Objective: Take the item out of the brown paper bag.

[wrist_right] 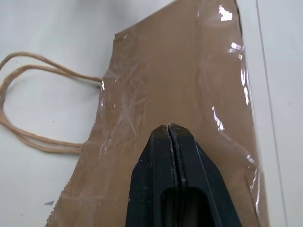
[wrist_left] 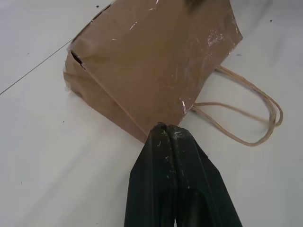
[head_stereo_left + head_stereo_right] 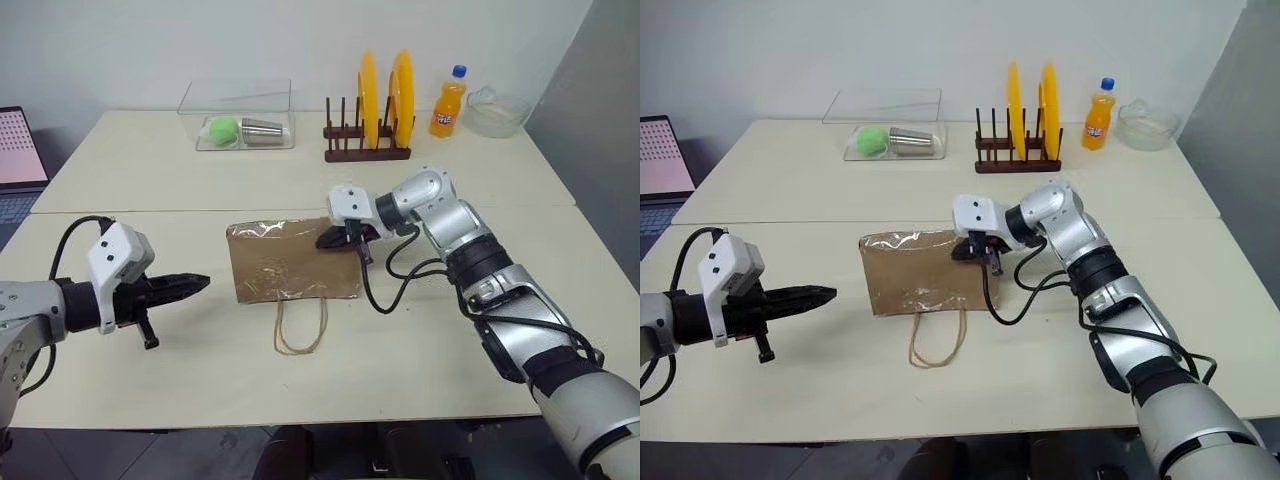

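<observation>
The brown paper bag [image 3: 290, 262] lies flat on the table, its looped handles [image 3: 302, 330] toward the near edge. Clear tape shines on its creased face [image 1: 175, 80]. The item is in plain view. My left gripper [image 3: 205, 283] is shut with nothing in it; it hovers left of the bag and points at the bag's left edge [image 2: 156, 61], a short gap away. My right gripper [image 3: 322, 241] is shut and empty, reaching in from the right over the bag's far right corner, with its tips [image 1: 169, 127] just above the paper.
At the back stand a wooden plate rack [image 3: 368, 130] with two yellow plates, an orange soda bottle [image 3: 447, 102], a clear bowl [image 3: 495, 112] and a clear box [image 3: 240, 120] holding a green ball and a metal cup. A laptop [image 3: 18, 150] sits far left.
</observation>
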Robot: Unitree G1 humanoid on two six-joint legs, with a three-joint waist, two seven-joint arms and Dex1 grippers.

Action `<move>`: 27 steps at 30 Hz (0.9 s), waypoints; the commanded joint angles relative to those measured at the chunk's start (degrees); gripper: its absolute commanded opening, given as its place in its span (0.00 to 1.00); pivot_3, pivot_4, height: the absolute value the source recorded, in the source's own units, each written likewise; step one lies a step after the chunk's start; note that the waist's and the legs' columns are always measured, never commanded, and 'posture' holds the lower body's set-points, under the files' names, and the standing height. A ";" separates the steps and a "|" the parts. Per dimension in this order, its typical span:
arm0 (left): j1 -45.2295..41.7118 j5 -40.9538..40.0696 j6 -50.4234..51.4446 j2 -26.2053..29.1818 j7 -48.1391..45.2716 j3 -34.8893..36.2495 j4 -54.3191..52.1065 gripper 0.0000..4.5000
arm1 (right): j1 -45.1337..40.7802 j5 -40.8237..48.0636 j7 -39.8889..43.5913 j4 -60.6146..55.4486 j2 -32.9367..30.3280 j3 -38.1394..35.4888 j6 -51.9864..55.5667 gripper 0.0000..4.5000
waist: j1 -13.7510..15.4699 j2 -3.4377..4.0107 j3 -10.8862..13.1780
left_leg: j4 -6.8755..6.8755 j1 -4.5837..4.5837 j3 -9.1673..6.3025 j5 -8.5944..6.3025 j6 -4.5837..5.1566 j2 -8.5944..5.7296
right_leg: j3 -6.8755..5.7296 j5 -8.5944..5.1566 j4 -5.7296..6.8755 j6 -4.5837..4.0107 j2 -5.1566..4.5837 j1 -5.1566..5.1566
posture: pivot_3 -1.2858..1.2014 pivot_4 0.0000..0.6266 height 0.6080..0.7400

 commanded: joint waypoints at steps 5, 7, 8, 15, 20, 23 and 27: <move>-1.84 -0.22 -2.61 0.54 -1.33 -1.19 -1.02 0.00 | 1.49 6.76 -0.94 -15.36 -3.47 -4.51 7.05 0.01 | 0.06 0.00 0.00 | 0.00 -0.01 -0.01 0.00 0.00 0.00 | 0.00 0.00 -0.01 0.00 0.00 0.00 | 0.52 0.24 1.00; -2.36 -0.33 -3.50 0.38 -1.83 -1.72 -1.09 0.00 | 4.33 9.77 -0.67 -22.15 -5.15 -6.07 11.20 0.01 | 0.22 0.00 0.00 | 0.00 -0.03 -0.03 0.00 0.00 0.00 | -0.02 0.00 -0.03 0.00 0.00 0.00 | 0.52 0.24 1.00; -2.41 -0.31 -3.78 0.37 -2.00 -1.83 -1.15 0.00 | 5.43 10.78 -0.70 -24.59 -5.81 -6.41 12.78 0.01 | 0.26 -0.01 0.00 | -0.01 -0.03 -0.03 0.00 0.00 0.00 | -0.02 0.00 -0.05 0.00 -0.01 0.01 | 0.52 0.24 1.00; -4.09 0.25 -6.03 0.17 -2.63 -3.93 0.01 0.00 | 19.09 19.68 -5.26 -44.54 -11.49 -10.86 28.05 0.01 | 0.33 -0.01 -0.01 | -0.01 -0.04 -0.02 -0.01 0.01 -0.01 | -0.03 0.00 -0.06 0.00 -0.04 0.02 | 0.52 0.24 1.00; -5.07 -0.30 -6.43 0.03 -3.15 -4.81 0.04 0.00 | 25.62 24.69 -10.04 -53.57 -13.95 -13.69 34.79 0.01 | 0.09 0.01 0.00 | 0.00 -0.02 -0.01 -0.01 0.02 0.00 | -0.04 -0.01 -0.02 0.02 -0.03 0.02 | 0.52 0.24 1.00; -5.20 -1.13 -5.66 -0.42 -2.70 -4.40 -0.10 0.00 | 30.08 28.66 -13.93 -58.93 -15.07 -17.41 39.21 0.01 | 0.21 0.00 0.00 | -0.01 0.00 -0.03 -0.01 0.02 0.00 | -0.06 -0.02 -0.02 0.03 -0.03 0.03 | 0.52 0.24 1.00; -4.49 -1.56 -4.94 -0.33 -2.58 -4.21 -0.86 0.09 | 33.05 31.54 -16.80 -62.08 -16.75 -19.07 41.32 0.00 | 0.17 0.00 0.00 | 0.02 -0.01 0.01 -0.01 0.02 0.00 | -0.04 -0.02 -0.03 0.04 -0.03 0.04 | 0.52 0.24 1.00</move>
